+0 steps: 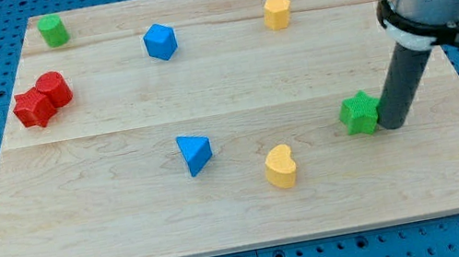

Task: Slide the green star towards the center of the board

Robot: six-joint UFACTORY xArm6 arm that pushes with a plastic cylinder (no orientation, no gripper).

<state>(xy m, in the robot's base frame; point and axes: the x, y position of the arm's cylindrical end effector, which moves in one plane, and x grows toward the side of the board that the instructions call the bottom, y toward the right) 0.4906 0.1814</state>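
camera view
green star (359, 113): toward the board's (254, 218) right edge, about halfway between its top and bottom edges.
my tip (392, 124): just beside the star on the view's right, seemingly touching; it is a bare rod with nothing to open, close or hold.
yellow heart (281, 167): near the bottom edge, left of the star.
blue triangle (194, 153): left of the heart.
green cylinder (53, 30): top left corner.
red blocks (42, 99): touching, by the left edge.

My arm comes down from the far right, its grey wrist above a straight dark rod. My tip (392, 126) is moving low on the right, nearly upright, slightly tilted.
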